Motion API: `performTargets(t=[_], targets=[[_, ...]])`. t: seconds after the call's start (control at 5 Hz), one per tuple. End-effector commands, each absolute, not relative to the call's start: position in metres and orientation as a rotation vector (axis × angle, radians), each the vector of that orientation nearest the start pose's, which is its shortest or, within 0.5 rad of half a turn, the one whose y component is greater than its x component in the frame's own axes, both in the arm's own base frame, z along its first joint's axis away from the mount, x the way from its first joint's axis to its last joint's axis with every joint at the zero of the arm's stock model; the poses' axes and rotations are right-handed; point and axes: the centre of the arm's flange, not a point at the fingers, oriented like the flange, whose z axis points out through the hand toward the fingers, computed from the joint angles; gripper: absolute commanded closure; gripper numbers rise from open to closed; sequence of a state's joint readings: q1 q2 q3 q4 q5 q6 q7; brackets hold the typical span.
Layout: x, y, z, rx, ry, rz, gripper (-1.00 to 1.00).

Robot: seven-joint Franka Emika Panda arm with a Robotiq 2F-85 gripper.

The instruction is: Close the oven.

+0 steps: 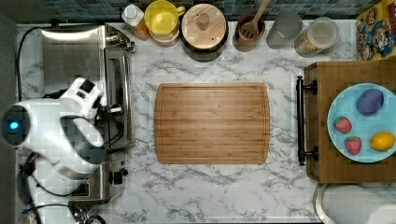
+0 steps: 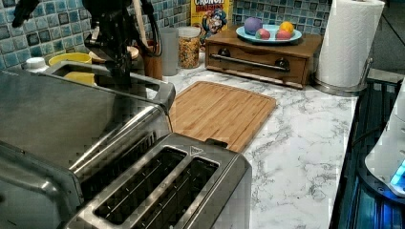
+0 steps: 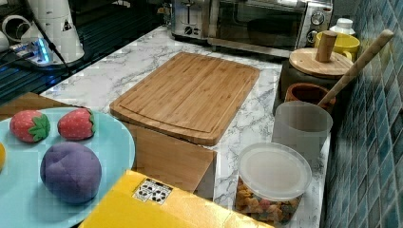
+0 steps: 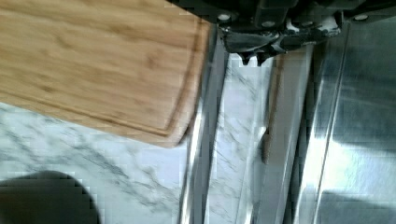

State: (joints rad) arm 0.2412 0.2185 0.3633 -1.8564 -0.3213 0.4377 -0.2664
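White-grey marbled table (image 1: 210,186) carrying everything. Bamboo cutting board (image 1: 212,122) lying flat at centre. Oven (image 1: 84,70) and two-slot toaster (image 2: 162,191) standing along top view's left edge. Wooden drawer box (image 1: 327,116) sitting at top view's right. Yellow mug (image 1: 162,18), wood-lidded pot (image 1: 203,28), utensil crock (image 1: 250,30), cereal jar (image 1: 317,37) lining tiled wall.

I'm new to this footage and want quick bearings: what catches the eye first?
The big bamboo cutting board lies mid-counter on the white marble. At the top view's left, the white robot arm hangs over the stainless toaster oven, its gripper at the door's bar handle. On the top view's right sits a blue plate of toy fruit.
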Motion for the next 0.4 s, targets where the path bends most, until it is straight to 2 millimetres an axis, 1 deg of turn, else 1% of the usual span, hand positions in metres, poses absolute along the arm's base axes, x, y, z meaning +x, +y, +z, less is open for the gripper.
performTargets(t=[0.2, 0.4], targets=[[0.5628, 0.3027, 0.5377, -3.196, -0.123, -0.339, 1.00], [0.5628, 0.3027, 0.5377, -3.196, -0.123, -0.339, 1.00]])
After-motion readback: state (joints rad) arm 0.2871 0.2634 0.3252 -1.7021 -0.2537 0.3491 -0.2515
